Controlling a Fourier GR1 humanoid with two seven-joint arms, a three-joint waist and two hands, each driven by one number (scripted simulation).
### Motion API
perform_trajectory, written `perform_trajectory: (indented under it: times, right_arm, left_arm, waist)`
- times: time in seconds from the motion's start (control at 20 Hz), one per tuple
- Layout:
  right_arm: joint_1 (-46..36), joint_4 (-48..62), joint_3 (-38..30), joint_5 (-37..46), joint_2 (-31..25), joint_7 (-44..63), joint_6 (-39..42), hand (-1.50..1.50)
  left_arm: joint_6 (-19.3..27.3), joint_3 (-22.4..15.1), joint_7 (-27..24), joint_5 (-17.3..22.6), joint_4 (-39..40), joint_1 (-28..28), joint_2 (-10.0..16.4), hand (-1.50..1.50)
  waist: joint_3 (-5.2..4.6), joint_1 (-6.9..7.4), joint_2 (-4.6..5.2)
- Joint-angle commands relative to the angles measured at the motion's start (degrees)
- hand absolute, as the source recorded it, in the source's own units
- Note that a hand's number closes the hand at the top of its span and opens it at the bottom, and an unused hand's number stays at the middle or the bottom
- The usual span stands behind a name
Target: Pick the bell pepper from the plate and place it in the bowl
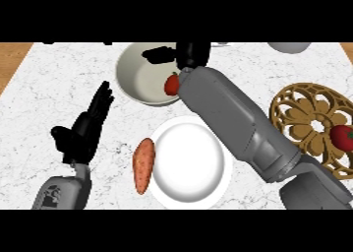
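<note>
- Looking down in the head view, a marble counter [34,98] was seen, with the bowl [132,74] at its far middle and the white plate [193,162] nearer.
- The right forearm was stretched across the plate's far edge, so that the right hand [188,53] was placed over the bowl's far rim.
- Whether that hand was closed or opened could not be told, since it was seen only as a dark shape.
- The bell pepper [171,84] was found inside the bowl, low against its right wall and touching the edge of the forearm; no pepper was left on the plate.
- The left hand [84,133] was held at rest at the view's left, its fingers straight, pressed side by side and pointed up, with nothing carried.
- A sweet potato [144,166] was laid just beside the plate's left rim, and a tomato [346,137] was set on a wooden trivet [302,113] at the right.
- The placing step was judged to be in hand, nearly finished.
- For the next move, a checked release and a lift straight up were judged to be called for, so that the bowl would not be knocked by the forearm.
</note>
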Motion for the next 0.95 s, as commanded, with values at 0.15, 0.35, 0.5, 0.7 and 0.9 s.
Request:
perform_trajectory:
  times: [0.15, 0.35, 0.5, 0.7, 0.9]
  right_arm:
    - [8.3, -12.8, -4.1, -2.7, 0.4, -1.7, -1.4, -1.5]
    - [15.7, -22.3, -2.9, -0.6, -2.4, -0.5, 2.2, -1.5]
    - [23.3, -33.2, -1.3, -1.5, -4.6, -1.0, 5.6, -1.5]
    - [30.2, -40.1, -1.1, 0.4, -6.0, -1.5, 7.5, -1.5]
    - [35.7, -45.0, -1.8, 3.9, -6.7, -1.0, 9.2, -1.5]
  left_arm:
    - [-0.3, 0.9, 0.8, 0.4, -1.4, 1.5, 0.9, 0.0]
    - [-1.1, 3.2, -1.1, 1.5, 1.5, 0.9, 1.8, 0.0]
    - [0.8, 1.2, 0.8, -0.1, -2.6, 2.2, 0.3, 0.0]
    - [0.5, -0.8, -1.5, -0.9, -3.6, 5.8, -0.9, 0.0]
    - [-1.1, 0.9, 0.5, -0.2, -4.5, 4.1, 1.3, 0.0]
  waist:
    - [0.02, -1.55, -0.7]
    - [-0.01, -1.92, -0.62]
    - [0.02, -2.18, -0.78]
    - [0.0, -1.53, -0.59]
    - [-0.01, -1.37, -0.47]
